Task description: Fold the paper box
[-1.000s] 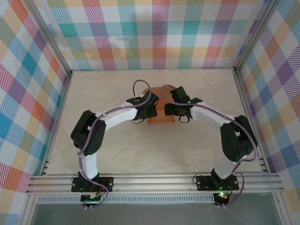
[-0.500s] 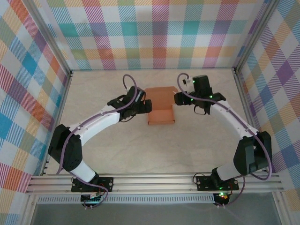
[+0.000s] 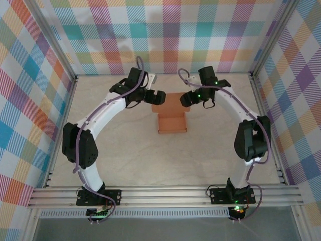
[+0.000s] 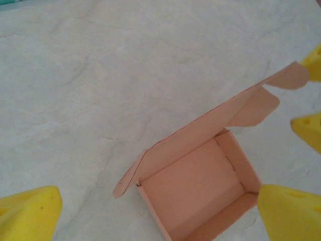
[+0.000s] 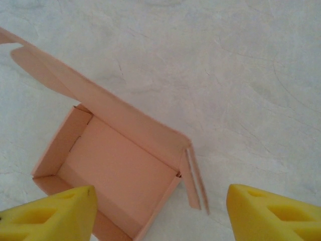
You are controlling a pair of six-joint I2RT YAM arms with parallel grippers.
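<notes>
The paper box [image 3: 172, 122] lies mid-table as an open salmon-orange tray, its lid [image 3: 170, 103] raised along the far edge. My left gripper [image 3: 157, 96] hangs at the lid's left end, open. My right gripper [image 3: 187, 98] hangs at the lid's right end, also open. The left wrist view looks down into the paper box [image 4: 193, 188], with side tabs sticking out from the lid; my left gripper [image 4: 158, 213] has nothing between its yellow fingertips [image 4: 30, 213]. In the right wrist view the paper box [image 5: 120, 168] sits below my open right gripper [image 5: 160, 211].
The pale marbled table [image 3: 125, 150] is ringed by an aluminium frame [image 3: 165, 195] and checked cloth walls [image 3: 30, 100]. The right gripper's yellow fingers [image 4: 308, 130] show at the right edge of the left wrist view.
Both grippers left the top of the box, swung out to its sides, then moved back to flank the raised lid. The left jaws opened wider; the right narrowed slightly.
</notes>
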